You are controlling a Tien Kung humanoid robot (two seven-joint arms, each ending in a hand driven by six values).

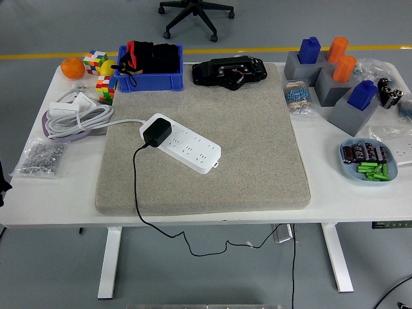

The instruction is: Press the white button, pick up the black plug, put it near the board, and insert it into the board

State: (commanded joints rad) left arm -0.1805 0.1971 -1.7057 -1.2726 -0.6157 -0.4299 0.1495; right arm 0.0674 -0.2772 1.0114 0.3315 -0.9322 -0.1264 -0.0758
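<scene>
On the tan mat (212, 154) at the middle of the counter (328, 206), seen from the head view, the white power board (183, 145) lies slantwise. The black plug (156, 132) is seated in its left end, cord (136, 187) trailing off the near edge, so the insertion looks done. Neither robot hand shows, so whether their fingers are spread or pinching cannot be told. A blue bin (149, 80) stands well behind, likely kept clear of the working area.
</scene>
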